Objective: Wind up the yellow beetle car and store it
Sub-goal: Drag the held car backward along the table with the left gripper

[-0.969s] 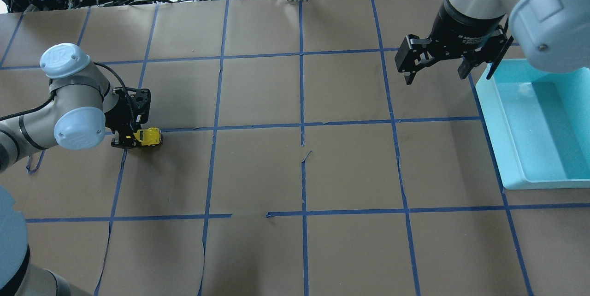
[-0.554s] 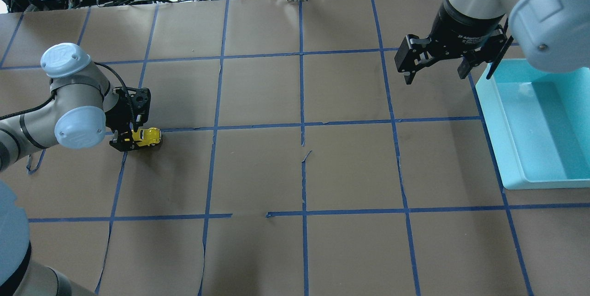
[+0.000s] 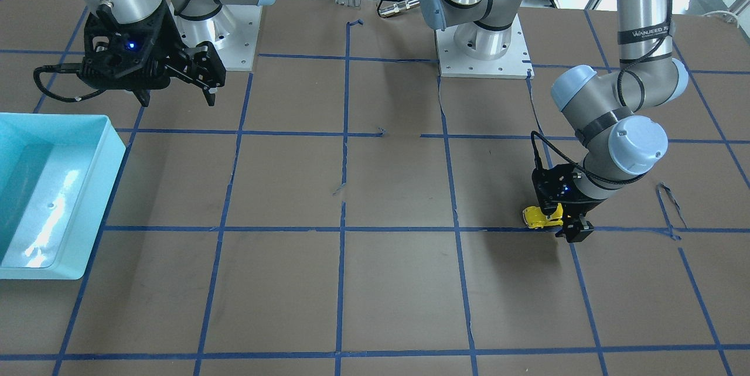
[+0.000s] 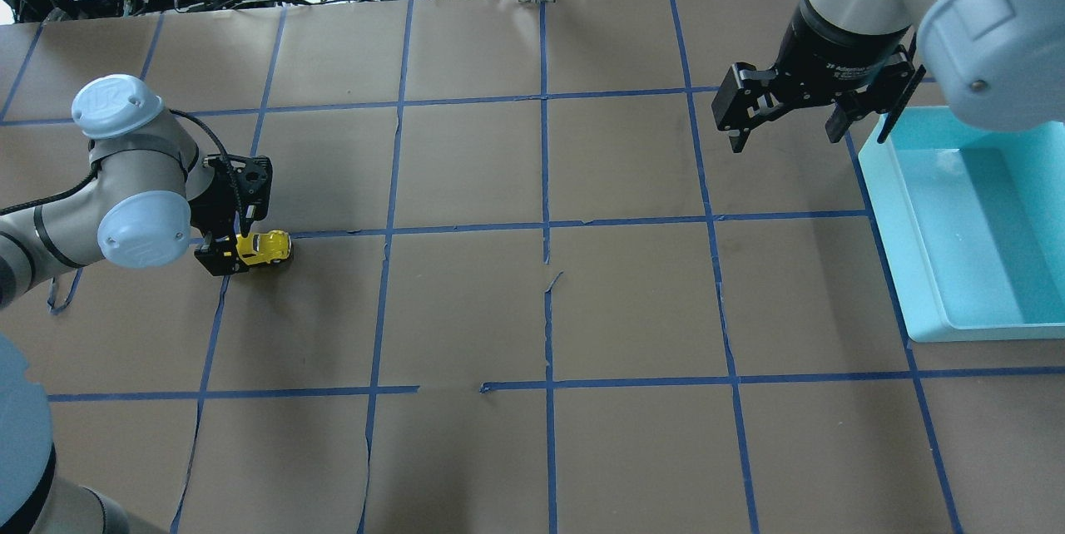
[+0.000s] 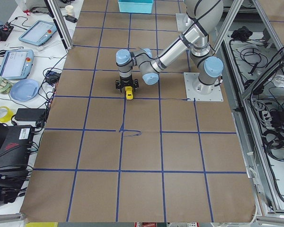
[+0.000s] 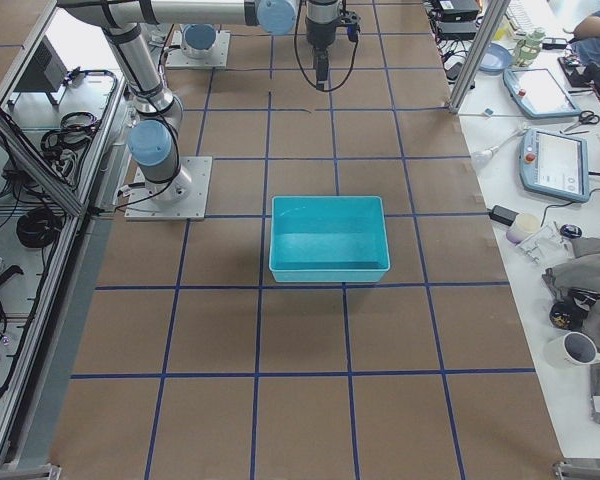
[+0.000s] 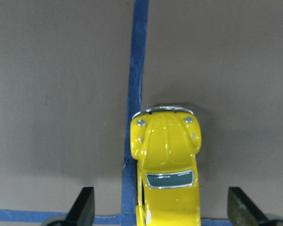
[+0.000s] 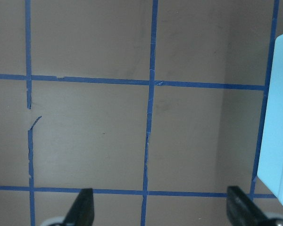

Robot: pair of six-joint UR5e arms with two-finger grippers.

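The yellow beetle car [image 4: 266,245] stands on its wheels on the brown table, on a blue tape line at the left. It also shows in the front view [image 3: 538,216] and the left side view [image 5: 128,93]. My left gripper [image 4: 237,251] is low over the car's rear and open. In the left wrist view its fingertips [image 7: 85,207] stand wide apart with the car [image 7: 167,160] between them and a gap on each side. My right gripper [image 4: 785,133] is open and empty, held above the table just left of the teal bin.
An empty teal bin [image 4: 886,218] sits at the table's right edge, also in the front view [image 3: 111,153] and the right wrist view [image 8: 278,117]. Blue tape lines grid the brown paper. Cables and devices lie beyond the far edge.
The left gripper has shifted slightly around the car, and the car has barely moved. The right arm has stayed still.
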